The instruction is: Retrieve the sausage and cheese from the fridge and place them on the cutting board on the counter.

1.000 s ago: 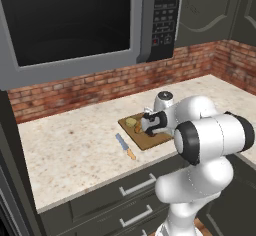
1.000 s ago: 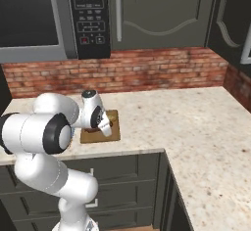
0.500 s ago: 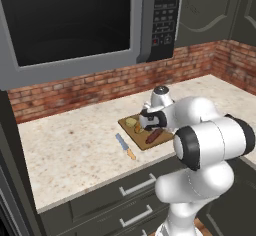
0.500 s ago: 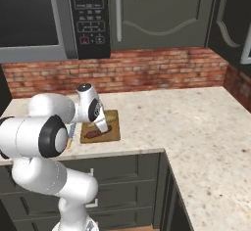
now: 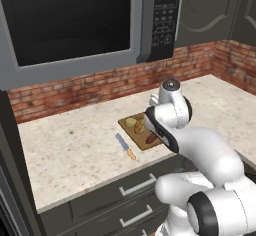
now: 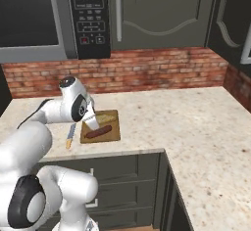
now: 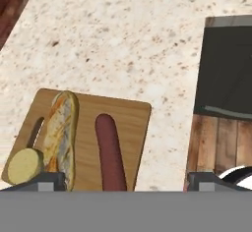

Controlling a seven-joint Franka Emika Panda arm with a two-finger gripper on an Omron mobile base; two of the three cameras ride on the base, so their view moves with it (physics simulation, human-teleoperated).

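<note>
Gripper (image 7: 125, 179) fingers stand spread wide and hold nothing, hanging above the small brown wooden cutting board (image 7: 133, 128); half a second ago they were lower, right over the board. In the hand view, the slim dark red-brown sausage (image 7: 110, 150) lies on the board at lower centre, free of the fingers, where a second ago the hand covered that spot. Just left of it lies a longer tan-orange bread roll (image 7: 60, 132), and at the roll's lower left end sits the rounded yellowish-olive cheese (image 7: 24, 166). The board rests on the beige speckled stone counter (image 7: 123, 44), near its front edge. In the left base view, a blue-bladed knife with an orange handle (image 5: 126, 146) lies on the counter just left of the board. A grey microwave (image 5: 75, 25) hangs at upper left.
</note>
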